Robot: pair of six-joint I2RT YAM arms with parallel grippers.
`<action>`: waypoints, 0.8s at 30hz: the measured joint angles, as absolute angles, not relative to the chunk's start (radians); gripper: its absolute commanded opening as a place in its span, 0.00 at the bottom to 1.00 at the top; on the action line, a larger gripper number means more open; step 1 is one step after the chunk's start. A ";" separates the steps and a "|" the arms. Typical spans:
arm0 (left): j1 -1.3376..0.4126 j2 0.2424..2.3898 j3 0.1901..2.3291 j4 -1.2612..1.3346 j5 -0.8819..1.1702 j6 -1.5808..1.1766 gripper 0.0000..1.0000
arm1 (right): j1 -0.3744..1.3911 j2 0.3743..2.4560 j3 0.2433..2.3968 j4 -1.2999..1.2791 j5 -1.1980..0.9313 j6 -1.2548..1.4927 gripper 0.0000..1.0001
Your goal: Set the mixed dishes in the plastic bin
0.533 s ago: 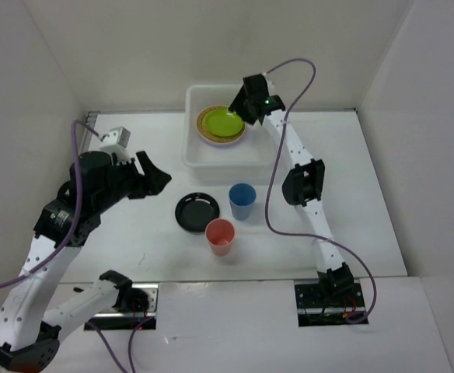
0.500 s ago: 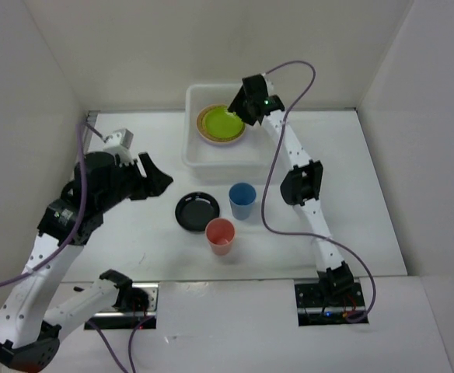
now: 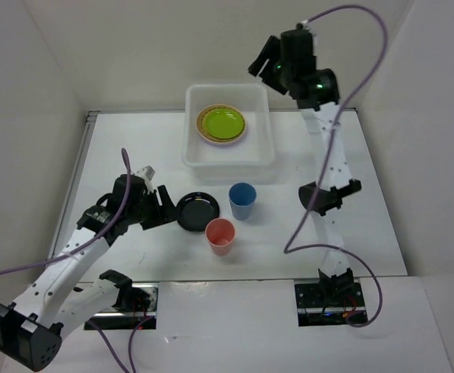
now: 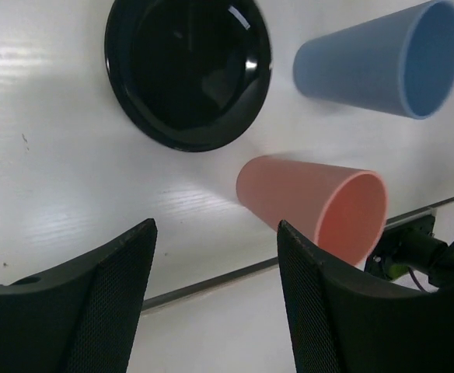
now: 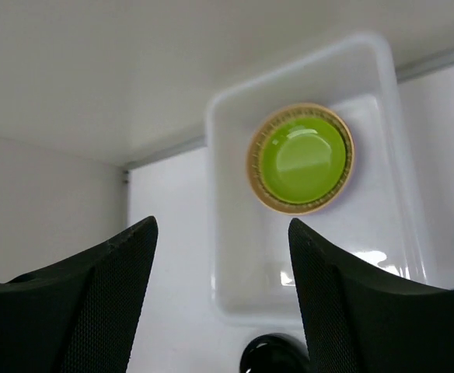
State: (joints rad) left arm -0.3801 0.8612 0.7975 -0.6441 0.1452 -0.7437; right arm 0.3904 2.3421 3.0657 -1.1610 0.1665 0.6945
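your left gripper [image 4: 215, 233] is spread, empty; black plate [image 4: 186, 70] flat just ahead, pink cup [image 4: 312, 206] upright, mouth up. right gripper [image 5: 221, 229] spread, empty, above bin [image 5: 367, 217].

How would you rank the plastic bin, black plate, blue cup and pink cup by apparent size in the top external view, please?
1. plastic bin, clearly largest
2. black plate
3. blue cup and pink cup: these look about alike, so I would not rank them.
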 measured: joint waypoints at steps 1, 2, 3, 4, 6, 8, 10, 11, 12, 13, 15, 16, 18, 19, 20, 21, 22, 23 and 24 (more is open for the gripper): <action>-0.380 0.874 0.771 -0.633 0.152 -0.752 0.70 | 0.393 2.277 3.074 -1.178 0.168 0.685 0.74; -0.380 0.892 0.746 -0.617 0.159 -0.765 0.70 | 0.396 2.209 3.086 -1.191 0.172 0.673 0.75; -0.380 0.909 0.720 -0.598 0.164 -0.772 0.70 | 0.406 2.144 3.093 -1.199 0.178 0.657 0.75; -0.380 0.931 0.697 -0.582 0.167 -0.783 0.70 | 0.416 2.088 3.103 -1.203 0.188 0.644 0.75; -0.380 0.973 0.661 -0.550 0.175 -0.797 0.68 | 0.461 1.980 3.129 -1.207 0.202 0.614 0.75; -0.381 0.997 0.629 -0.515 0.178 -0.818 0.66 | 0.502 1.900 3.141 -1.209 0.202 0.592 0.75; -0.381 1.005 0.604 -0.471 0.171 -0.844 0.64 | 0.521 1.840 3.140 -1.216 0.196 0.575 0.75; -0.381 1.004 0.591 -0.441 0.165 -0.855 0.64 | 0.519 1.813 3.133 -1.222 0.197 0.570 0.75; -0.382 1.003 0.575 -0.408 0.157 -0.873 0.64 | 0.516 1.787 3.123 -1.224 0.200 0.567 0.75; -0.382 1.005 0.562 -0.381 0.148 -0.887 0.64 | 0.512 1.762 3.105 -1.227 0.200 0.566 0.75; -0.382 1.021 0.543 -0.344 0.130 -0.911 0.66 | 0.512 1.720 3.056 -1.237 0.198 0.562 0.75; -0.382 1.042 0.541 -0.324 0.123 -0.921 0.67 | 0.512 1.705 3.033 -1.246 0.194 0.561 0.75; -0.382 1.103 0.541 -0.278 0.110 -0.931 0.67 | 0.513 1.684 3.006 -1.264 0.194 0.559 0.75; -0.382 1.134 0.541 -0.260 0.107 -0.939 0.67 | 0.513 1.676 2.996 -1.269 0.193 0.559 0.75; -0.383 1.164 0.541 -0.243 0.104 -0.944 0.67 | 0.513 1.667 2.984 -1.273 0.193 0.558 0.76; -0.384 1.196 0.540 -0.223 0.101 -0.947 0.67 | 0.513 1.659 2.975 -1.277 0.191 0.556 0.76; -0.385 1.226 0.540 -0.203 0.100 -0.949 0.67 | 0.513 1.647 2.962 -1.279 0.191 0.555 0.76; -0.387 1.256 0.540 -0.180 0.101 -0.952 0.67 | 0.513 1.632 2.944 -1.280 0.191 0.553 0.76; -0.389 1.286 0.540 -0.156 0.102 -0.955 0.67 | 0.513 1.615 2.925 -1.281 0.192 0.551 0.76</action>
State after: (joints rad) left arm -0.3885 1.2858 0.5404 -0.1562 0.1017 -0.9550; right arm 0.5125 1.6150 2.9246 -1.2812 0.1921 0.5507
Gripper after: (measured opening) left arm 0.666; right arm 0.761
